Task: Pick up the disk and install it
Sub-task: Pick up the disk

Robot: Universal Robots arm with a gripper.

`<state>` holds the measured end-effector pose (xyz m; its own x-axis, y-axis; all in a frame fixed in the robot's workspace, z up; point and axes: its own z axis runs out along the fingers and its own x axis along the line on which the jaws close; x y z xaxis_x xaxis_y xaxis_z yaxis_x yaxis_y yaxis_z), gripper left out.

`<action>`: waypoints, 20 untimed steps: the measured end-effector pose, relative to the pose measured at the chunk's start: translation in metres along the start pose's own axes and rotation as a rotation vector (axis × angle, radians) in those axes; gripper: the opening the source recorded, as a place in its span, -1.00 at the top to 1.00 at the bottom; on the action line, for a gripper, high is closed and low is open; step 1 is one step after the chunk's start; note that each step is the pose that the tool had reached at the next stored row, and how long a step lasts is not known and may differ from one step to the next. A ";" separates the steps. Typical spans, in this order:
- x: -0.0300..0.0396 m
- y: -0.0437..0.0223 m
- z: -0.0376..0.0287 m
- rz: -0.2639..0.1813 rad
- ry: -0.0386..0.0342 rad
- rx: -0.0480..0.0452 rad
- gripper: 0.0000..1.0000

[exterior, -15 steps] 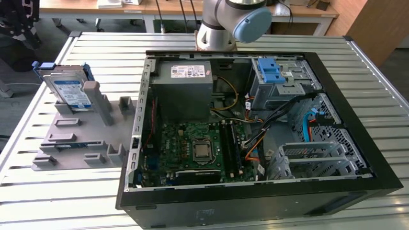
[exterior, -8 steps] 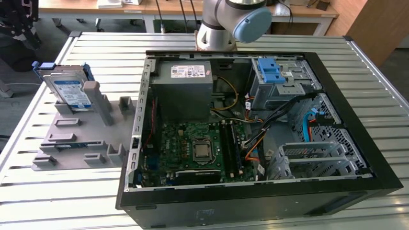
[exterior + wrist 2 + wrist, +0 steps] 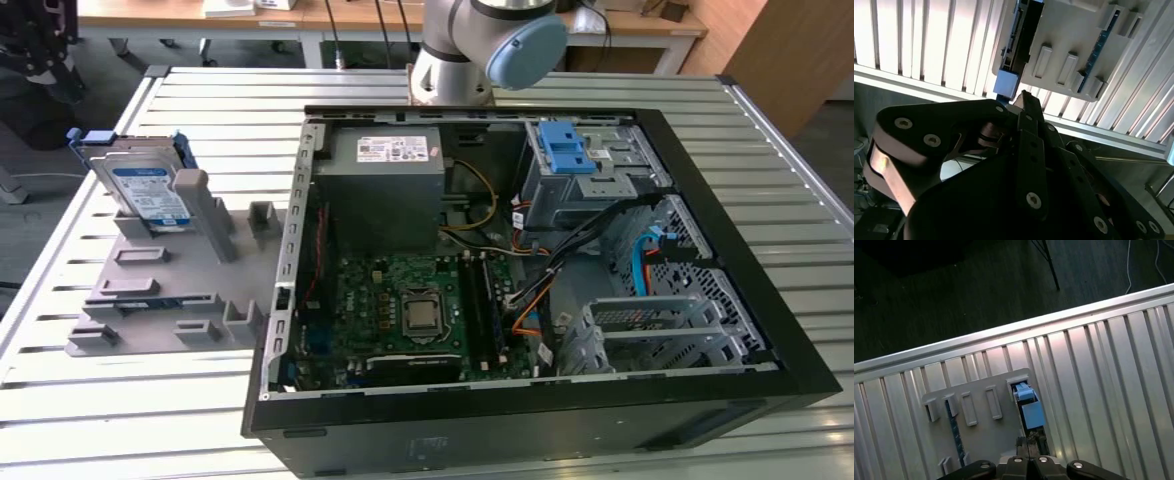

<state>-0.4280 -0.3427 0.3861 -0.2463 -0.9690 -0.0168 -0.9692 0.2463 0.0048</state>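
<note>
the disk [image 3: 144, 185] stands on edge in a grey holder [image 3: 160, 290] on the slatted bench [image 3: 214, 95], at the exterior view's left of the open computer case [image 3: 534, 425]. in the first wrist view the pincer [image 3: 1030, 442] is drawn narrow, holding nothing, clear of the disk.

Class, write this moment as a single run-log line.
disk: upright in grey holder, not held | gripper: over the holder, clear of the disk | computer case: open, beside the holder
</note>
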 end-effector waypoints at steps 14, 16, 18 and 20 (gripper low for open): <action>0.0001 0.0003 0.0004 -0.079 0.0002 -0.0012 0.42; 0.0001 0.0003 0.0006 -0.079 0.0001 -0.0012 0.30; 0.0002 0.0004 0.0020 -0.080 -0.0001 -0.0006 0.07; 0.0003 0.0004 0.0041 -0.093 0.0001 -0.0009 -0.05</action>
<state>-0.4285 -0.3428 0.3819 -0.1549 -0.9878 -0.0170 -0.9879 0.1548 0.0041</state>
